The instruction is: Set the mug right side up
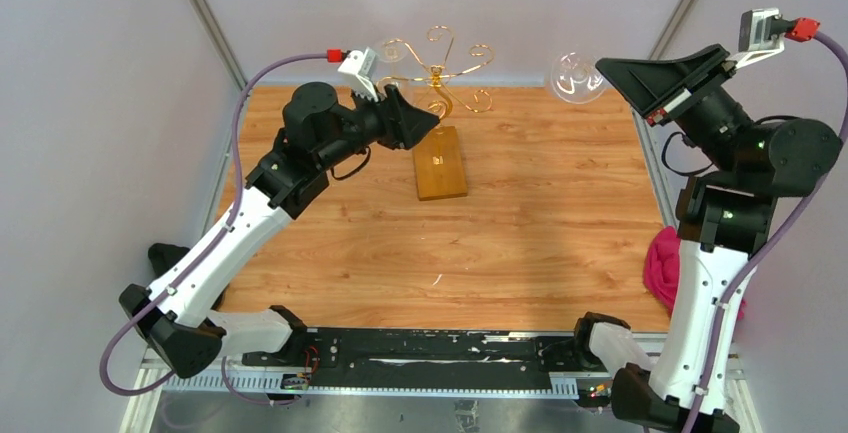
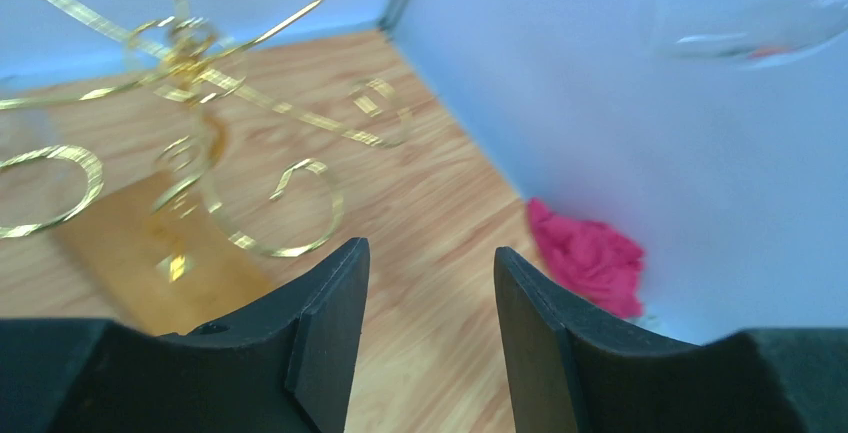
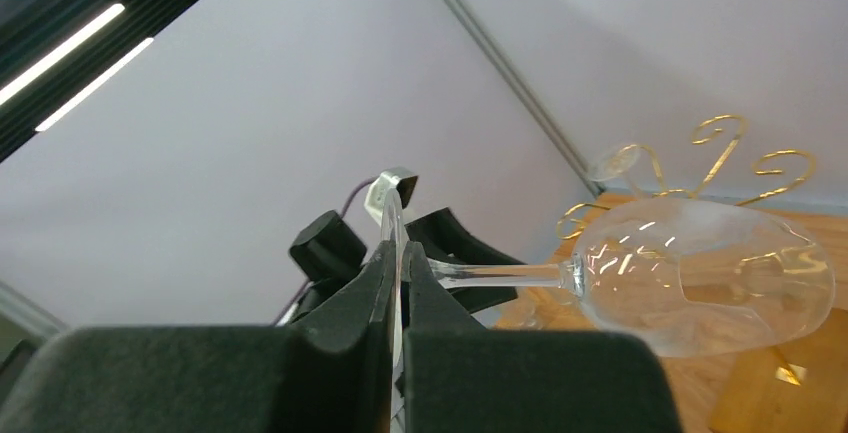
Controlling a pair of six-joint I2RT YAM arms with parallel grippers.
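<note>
No mug is in view. My right gripper (image 1: 607, 69) is raised over the table's far right and is shut on the flat foot of a clear stemmed glass (image 1: 577, 76). In the right wrist view the glass (image 3: 700, 283) lies sideways, its stem running straight out from the gripper (image 3: 398, 253). My left gripper (image 1: 432, 119) hovers open beside the gold wire rack (image 1: 437, 73), with nothing between its fingers (image 2: 335, 303). The left wrist view catches the glass's bowl (image 2: 745, 3) at the upper right.
The rack stands on a wooden base (image 1: 440, 163) at the back middle of the wooden table (image 1: 520, 253). Another clear glass (image 1: 391, 52) hangs among its hooks. A pink cloth (image 1: 662, 268) lies at the table's right edge. Pale walls enclose the table.
</note>
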